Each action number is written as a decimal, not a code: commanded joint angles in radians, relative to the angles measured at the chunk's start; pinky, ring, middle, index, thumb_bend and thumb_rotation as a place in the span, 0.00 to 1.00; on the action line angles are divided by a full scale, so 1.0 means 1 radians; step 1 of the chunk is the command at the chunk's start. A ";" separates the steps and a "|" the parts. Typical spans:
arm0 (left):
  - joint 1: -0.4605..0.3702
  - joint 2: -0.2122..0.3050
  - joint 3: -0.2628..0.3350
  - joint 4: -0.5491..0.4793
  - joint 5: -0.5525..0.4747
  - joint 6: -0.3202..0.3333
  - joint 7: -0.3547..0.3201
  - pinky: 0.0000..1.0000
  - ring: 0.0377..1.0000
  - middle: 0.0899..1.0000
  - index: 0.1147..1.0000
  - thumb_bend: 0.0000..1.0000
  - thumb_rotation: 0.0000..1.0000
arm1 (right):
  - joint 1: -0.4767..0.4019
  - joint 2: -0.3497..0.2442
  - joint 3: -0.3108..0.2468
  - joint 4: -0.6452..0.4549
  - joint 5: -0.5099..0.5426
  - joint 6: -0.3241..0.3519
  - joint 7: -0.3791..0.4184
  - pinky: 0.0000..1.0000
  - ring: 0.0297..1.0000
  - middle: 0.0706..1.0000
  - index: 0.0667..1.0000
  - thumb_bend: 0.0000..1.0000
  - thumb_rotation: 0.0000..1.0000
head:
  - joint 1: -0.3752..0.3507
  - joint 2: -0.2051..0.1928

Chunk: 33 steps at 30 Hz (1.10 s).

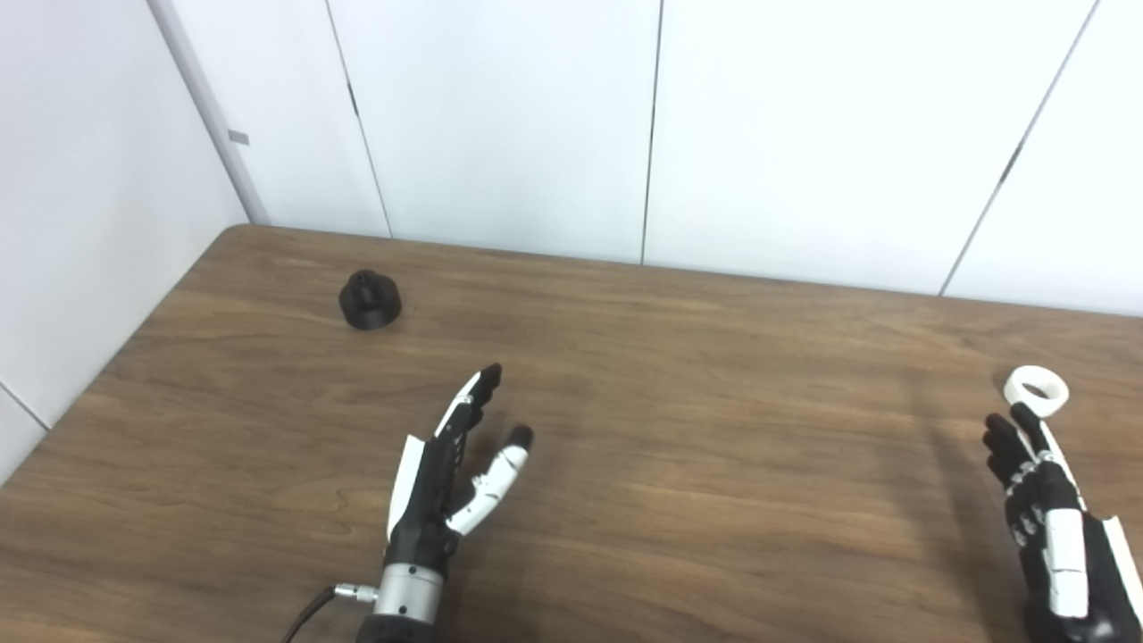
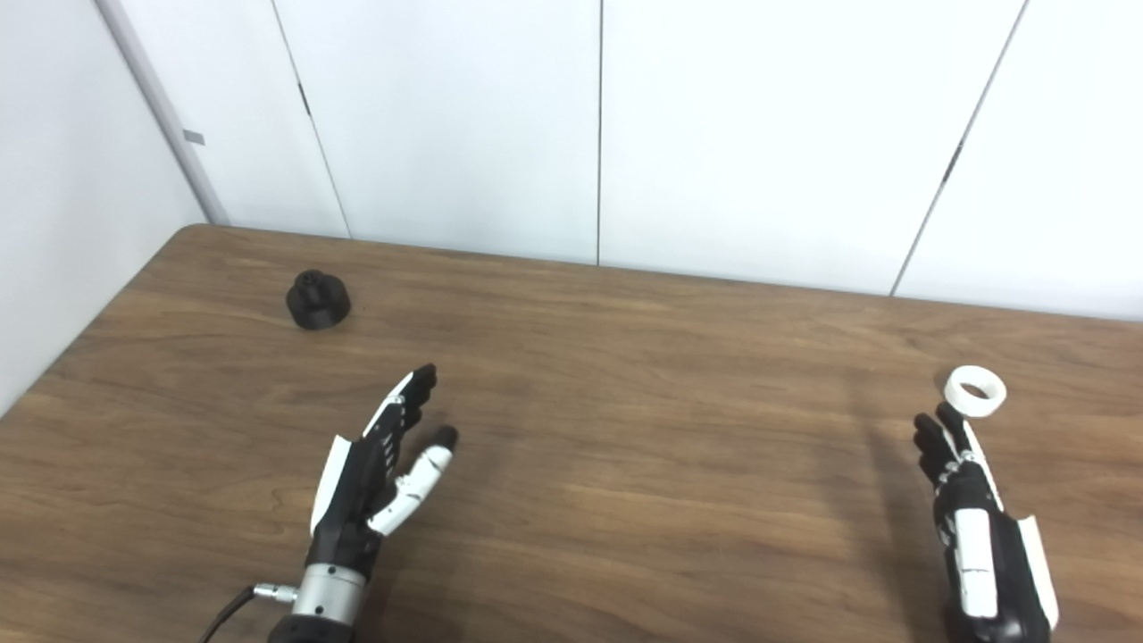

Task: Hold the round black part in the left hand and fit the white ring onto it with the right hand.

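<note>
While the right hand (image 1: 1054,518) nears it, white ring (image 1: 1036,389) lies just beyond.

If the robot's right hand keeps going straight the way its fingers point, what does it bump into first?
Most likely the white ring: the right hand is open and points up the table straight at it, fingertips just short.
</note>
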 commanded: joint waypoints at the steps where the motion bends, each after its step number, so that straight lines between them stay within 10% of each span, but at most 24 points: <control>1: -0.005 -0.001 0.018 -0.038 0.069 0.001 0.045 0.95 0.93 0.90 0.89 0.66 0.27 | 0.036 0.005 -0.001 0.093 -0.004 -0.036 -0.007 0.96 0.94 0.91 0.94 0.49 1.00 | -0.001 -0.001; 12: -0.162 0.094 0.136 -0.181 0.324 0.206 0.093 0.94 0.92 0.89 0.84 0.90 0.21 | 0.025 -0.001 0.002 0.121 -0.052 -0.062 -0.019 0.99 0.94 0.91 0.94 0.50 1.00 | 0.002 -0.008; 33: -0.367 0.295 0.176 0.073 0.405 0.373 0.103 0.90 0.93 0.88 0.78 0.93 0.30 | 0.019 -0.003 0.006 0.134 -0.064 -0.070 -0.026 0.95 0.92 0.90 0.93 0.48 1.00 | 0.005 -0.008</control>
